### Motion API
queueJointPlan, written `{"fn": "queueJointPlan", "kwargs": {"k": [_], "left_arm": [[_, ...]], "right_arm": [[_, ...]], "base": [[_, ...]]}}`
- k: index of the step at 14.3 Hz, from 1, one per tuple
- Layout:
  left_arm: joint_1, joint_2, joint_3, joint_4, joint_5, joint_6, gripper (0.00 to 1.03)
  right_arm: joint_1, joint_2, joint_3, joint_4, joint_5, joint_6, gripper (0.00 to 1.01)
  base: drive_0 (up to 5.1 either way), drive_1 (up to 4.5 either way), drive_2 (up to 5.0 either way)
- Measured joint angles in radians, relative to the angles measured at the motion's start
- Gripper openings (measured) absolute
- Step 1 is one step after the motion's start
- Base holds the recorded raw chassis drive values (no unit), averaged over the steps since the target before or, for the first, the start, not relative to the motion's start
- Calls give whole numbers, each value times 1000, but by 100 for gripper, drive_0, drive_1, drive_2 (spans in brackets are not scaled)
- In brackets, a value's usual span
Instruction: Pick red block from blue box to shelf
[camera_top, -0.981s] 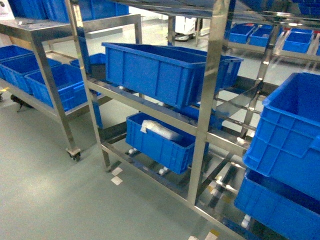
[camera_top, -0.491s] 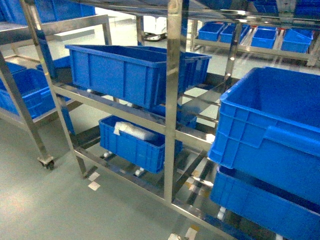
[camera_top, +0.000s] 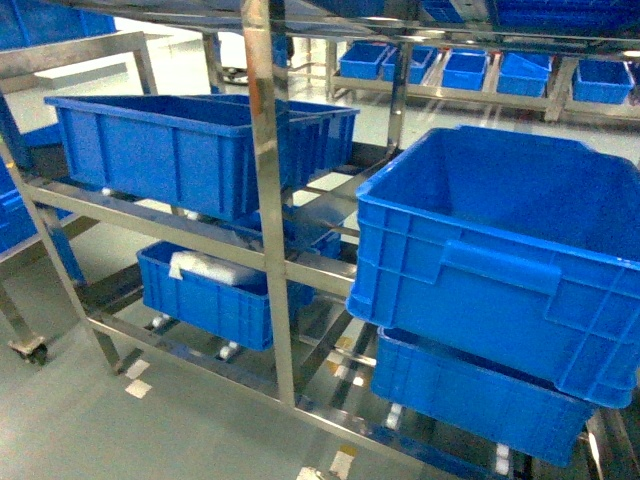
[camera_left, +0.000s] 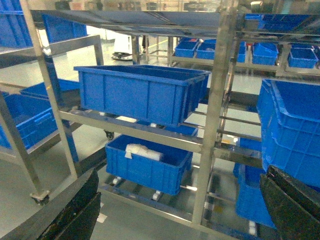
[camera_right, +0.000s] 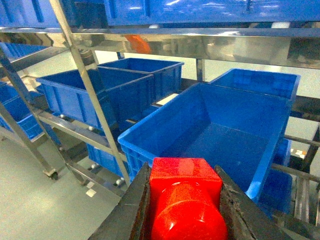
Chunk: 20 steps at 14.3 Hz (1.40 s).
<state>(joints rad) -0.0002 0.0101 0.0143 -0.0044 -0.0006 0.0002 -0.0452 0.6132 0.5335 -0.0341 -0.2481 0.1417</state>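
Fingers of the right gripper (camera_right: 184, 210) clamp the red block (camera_right: 186, 200), held short of the shelf (camera_right: 200, 47), in front of its blue crate (camera_right: 220, 135). Left gripper (camera_left: 175, 210) fingers stand apart, empty. Risk: clipping a steel upright could knock the block loose.

Red block (camera_right: 186, 200), blue crates (camera_top: 500, 250), shiny steel shelf (camera_top: 262, 190)
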Motion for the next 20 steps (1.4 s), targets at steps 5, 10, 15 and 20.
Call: {"fn": "queueJointPlan", "kwargs": {"k": [5,10,15,20], "left_arm": [[0,0,0,0,0,0,98],[0,0,0,0,0,0,98],[0,0,0,0,0,0,98],[-1,0,0,2,1,0,98]], "right_arm": [[0,0,0,0,0,0,27],[0,0,0,0,0,0,27],[0,0,0,0,0,0,27],[-1,0,0,0,4,0,27]], "base": [[-164,-164,-164],[-155,-155,-155],[-148,-148,-148],[-237,216,35]]}}
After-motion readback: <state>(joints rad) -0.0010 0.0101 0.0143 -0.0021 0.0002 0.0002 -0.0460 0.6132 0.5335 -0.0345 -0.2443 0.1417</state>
